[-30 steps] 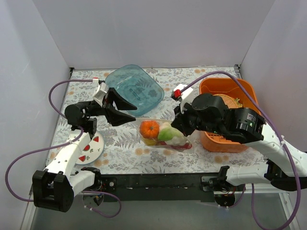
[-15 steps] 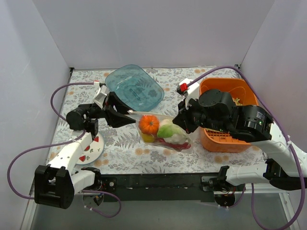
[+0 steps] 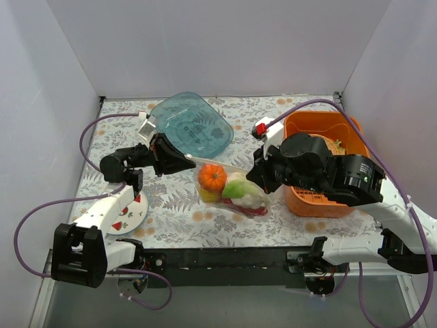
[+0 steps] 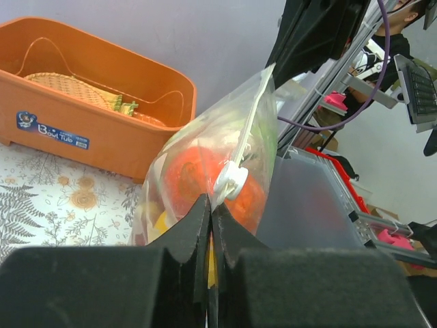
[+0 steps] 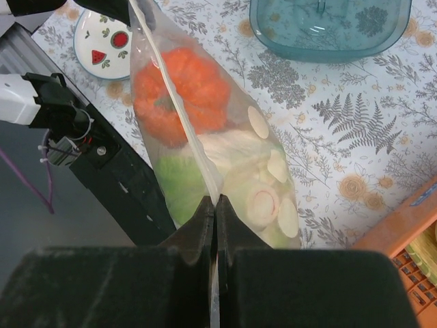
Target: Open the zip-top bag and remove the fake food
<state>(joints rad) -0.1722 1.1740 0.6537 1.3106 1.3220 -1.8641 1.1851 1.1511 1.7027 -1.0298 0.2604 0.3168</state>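
Note:
The zip-top bag (image 3: 232,190) hangs stretched between my two grippers just above the floral tablecloth, its zip seam on top. Through the clear plastic I see the fake food: an orange pumpkin (image 3: 212,178), a white cauliflower with a green leaf (image 3: 240,189), a yellow lemon (image 3: 207,197) and red pieces (image 3: 250,209). My left gripper (image 3: 193,162) (image 4: 210,199) is shut on the bag's left end, right beside the white zip slider (image 4: 231,183). My right gripper (image 3: 255,176) (image 5: 216,199) is shut on the seam at the bag's right end (image 5: 205,171).
A teal translucent bowl (image 3: 191,126) stands behind the bag. An orange tub (image 3: 321,126) with a woven basket inside sits at the right, partly under my right arm. A white fruit-print plate (image 3: 130,212) lies at the left, under my left arm.
The left gripper, open beside the bag a second ago, has shut on the bag's left end. The bag is now held between the grippers.

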